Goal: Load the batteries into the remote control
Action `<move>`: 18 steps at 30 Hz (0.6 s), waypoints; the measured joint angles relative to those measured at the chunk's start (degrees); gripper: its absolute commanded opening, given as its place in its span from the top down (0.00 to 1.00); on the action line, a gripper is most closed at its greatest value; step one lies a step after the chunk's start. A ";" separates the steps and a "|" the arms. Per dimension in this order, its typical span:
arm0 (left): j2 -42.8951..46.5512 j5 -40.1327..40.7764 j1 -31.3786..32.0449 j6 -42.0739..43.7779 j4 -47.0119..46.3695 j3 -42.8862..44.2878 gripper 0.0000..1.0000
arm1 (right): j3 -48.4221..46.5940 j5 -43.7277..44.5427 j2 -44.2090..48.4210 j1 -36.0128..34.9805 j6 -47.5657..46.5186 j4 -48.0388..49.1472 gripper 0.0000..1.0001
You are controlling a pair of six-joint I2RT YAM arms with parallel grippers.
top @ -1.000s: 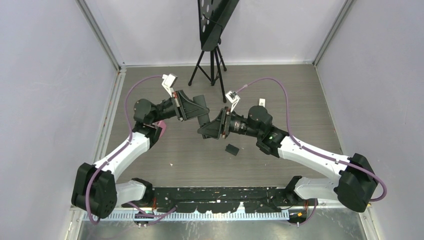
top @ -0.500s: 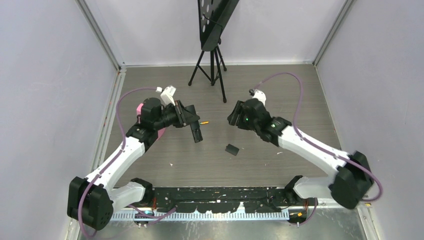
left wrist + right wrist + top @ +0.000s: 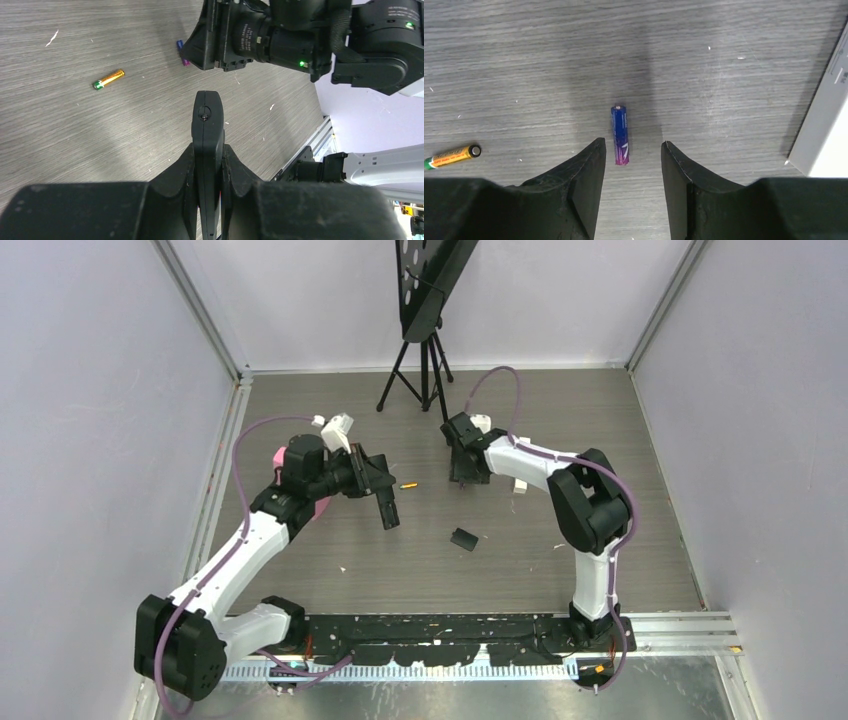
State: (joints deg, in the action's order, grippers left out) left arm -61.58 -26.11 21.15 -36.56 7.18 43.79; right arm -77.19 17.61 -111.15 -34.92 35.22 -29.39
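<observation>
My left gripper [image 3: 384,498] is shut on a black remote [image 3: 208,125], gripped edge-on and held above the table; the gripper's own view [image 3: 208,150] shows the remote sticking out ahead. My right gripper [image 3: 631,143] is open and points down at the table. A purple battery [image 3: 620,135] lies just ahead of its fingertips, between them and apart from both. An orange-yellow battery [image 3: 407,485] lies between the two grippers; it also shows in the right wrist view [image 3: 451,155] and the left wrist view [image 3: 108,79]. The reddish-brown and dark batteries are out of view.
A small black flat piece [image 3: 463,539] lies on the table nearer the bases. A white flat object [image 3: 824,125] lies just right of my right gripper. A black tripod [image 3: 425,370] stands at the back centre. A pink thing [image 3: 318,506] sits under my left arm.
The two grippers have drawn apart. My right arm has folded back and turned its gripper down over the purple battery. My left gripper still holds the remote, barely moved in the last half second.
</observation>
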 measured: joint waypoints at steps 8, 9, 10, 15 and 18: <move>-0.17 -0.04 0.00 0.85 0.37 1.03 1.00 | -2.97 0.48 -3.17 0.00 -1.70 -0.79 0.63; -0.31 -0.07 0.00 0.87 0.37 1.03 1.00 | -3.02 0.50 -3.39 0.00 -1.84 -0.85 0.65; -0.44 -0.07 0.00 0.87 0.37 1.03 1.00 | -3.02 0.50 -3.65 0.00 -1.97 -0.96 0.67; -1.07 -0.50 0.00 0.87 0.37 1.03 1.00 | -3.37 0.26 -4.28 0.46 -2.38 -0.90 0.86; -1.14 -0.70 0.00 0.85 0.35 1.03 1.00 | -3.41 -0.07 -4.35 0.79 -2.51 -0.94 0.98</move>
State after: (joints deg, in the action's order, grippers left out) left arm -62.72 -26.81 21.15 -35.70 7.53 44.82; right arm -80.60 17.54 -115.50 -34.13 32.71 -30.33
